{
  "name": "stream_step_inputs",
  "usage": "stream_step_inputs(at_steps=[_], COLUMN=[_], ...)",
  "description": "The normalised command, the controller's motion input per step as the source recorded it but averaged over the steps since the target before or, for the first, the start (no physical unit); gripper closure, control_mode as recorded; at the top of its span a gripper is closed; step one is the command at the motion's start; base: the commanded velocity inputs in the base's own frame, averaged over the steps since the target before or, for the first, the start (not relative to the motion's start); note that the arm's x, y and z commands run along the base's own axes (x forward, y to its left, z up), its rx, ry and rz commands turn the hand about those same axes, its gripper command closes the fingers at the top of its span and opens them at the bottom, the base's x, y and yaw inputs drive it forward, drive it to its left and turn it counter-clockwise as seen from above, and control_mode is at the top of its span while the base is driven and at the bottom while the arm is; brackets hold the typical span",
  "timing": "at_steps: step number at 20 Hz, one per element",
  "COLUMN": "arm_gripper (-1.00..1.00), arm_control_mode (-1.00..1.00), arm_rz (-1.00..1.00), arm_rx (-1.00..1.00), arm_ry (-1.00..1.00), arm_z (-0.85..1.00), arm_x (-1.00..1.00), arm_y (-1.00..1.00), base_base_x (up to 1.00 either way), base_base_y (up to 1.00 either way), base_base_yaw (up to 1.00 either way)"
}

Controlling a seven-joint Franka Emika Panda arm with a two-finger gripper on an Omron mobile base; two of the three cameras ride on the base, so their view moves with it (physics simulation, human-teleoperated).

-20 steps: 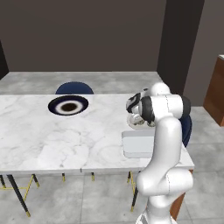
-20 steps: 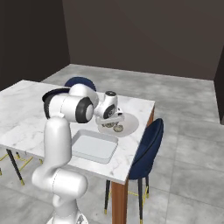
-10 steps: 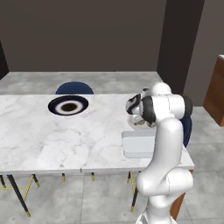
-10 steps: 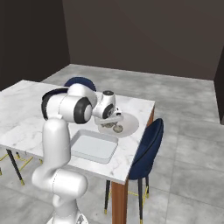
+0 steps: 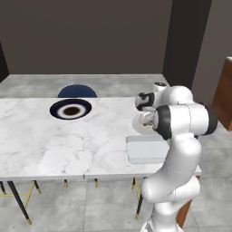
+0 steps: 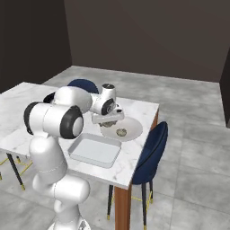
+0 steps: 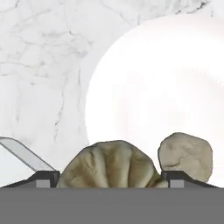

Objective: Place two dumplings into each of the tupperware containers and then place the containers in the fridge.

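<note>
My gripper (image 7: pixel 111 177) is lifted above the pale grey plate (image 7: pixel 153 87), its jaws closed against both sides of a ridged tan dumpling (image 7: pixel 109 164). A second dumpling (image 7: pixel 185 155) lies on the plate just beside it. From the right base view the gripper (image 6: pixel 108 121) hangs over the plate (image 6: pixel 130 130), with a loose dumpling (image 6: pixel 121 132) next to it. One clear tupperware container (image 6: pixel 95 149) sits empty on the table beside the plate, nearer the robot. In the left base view the gripper (image 5: pixel 145 118) is behind the container (image 5: pixel 147 149). The fridge is out of view.
A navy-and-white plate (image 5: pixel 70 109) lies on the marble table (image 5: pixel 54 145) to the left. Blue chairs stand at the far side (image 5: pixel 77 91) and at the table's end (image 6: pixel 152 148). A brown cabinet (image 5: pixel 225 90) is at the right edge.
The jaws have narrowed onto the dumpling. The arm has lifted above the plate.
</note>
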Motion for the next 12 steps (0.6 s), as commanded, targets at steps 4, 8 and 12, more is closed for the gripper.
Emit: stream_step_inputs(at_steps=[4,8,12], arm_gripper=[1.00,1.00,1.00], arm_control_mode=[-1.00,-1.00,-1.00], arm_rz=[0.02,0.02,0.06], arm_rx=[-0.08,-0.19,-0.21], arm_ry=[0.01,0.01,0.01], arm_z=[0.81,0.64,0.16], arm_x=[-1.00,-1.00,-1.00], arm_y=[0.00,0.02,0.19], base_base_x=[0.00,0.00,0.00], base_base_y=[0.00,0.00,0.00], base_base_yaw=[0.00,0.00,0.00])
